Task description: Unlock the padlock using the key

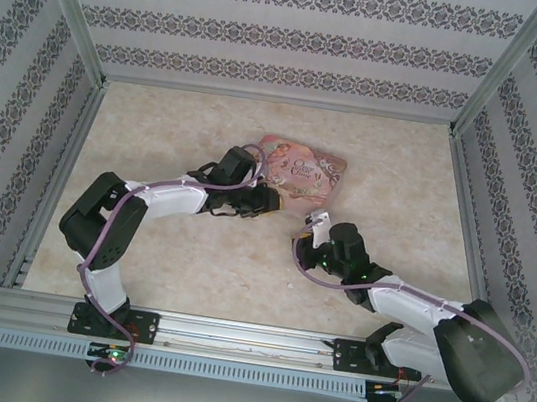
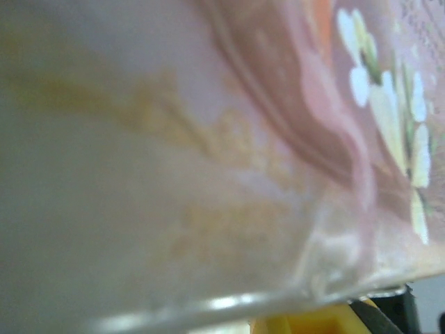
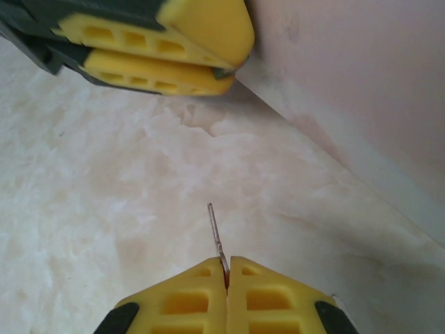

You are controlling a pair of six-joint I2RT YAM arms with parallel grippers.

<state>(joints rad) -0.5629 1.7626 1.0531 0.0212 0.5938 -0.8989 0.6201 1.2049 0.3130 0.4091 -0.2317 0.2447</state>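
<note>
Yellow fingers of the left gripper (image 3: 233,68) are closed on something small beside the tin (image 1: 303,171). What is nipped at their tips cannot be told. The left wrist camera sits hard up against the tin's pink, flowered lid.

The tin rests on the marbled table (image 1: 190,250) between the two arms, a little beyond them. Where the padlock sits cannot be told; it is probably held between the left fingertips.

To the right, the right gripper (image 3: 227,264) is clamped shut on the key (image 3: 216,233). The key is a thin silvery sliver that stands out from the seam between the pads and points toward the left gripper and the tin wall. It hangs well above the table, apart from both.

The key looks light, stiff and slick, and thin enough to bend or to twist in the pads if it is pushed in off-axis. It is held by its head end with the blade free, which is the right hold for it. The padlock is likely light too and would skate away unless it is braced by its body.

The tin wall and the left fingers crowd the approach, so there is little room to swing the key round.
</note>
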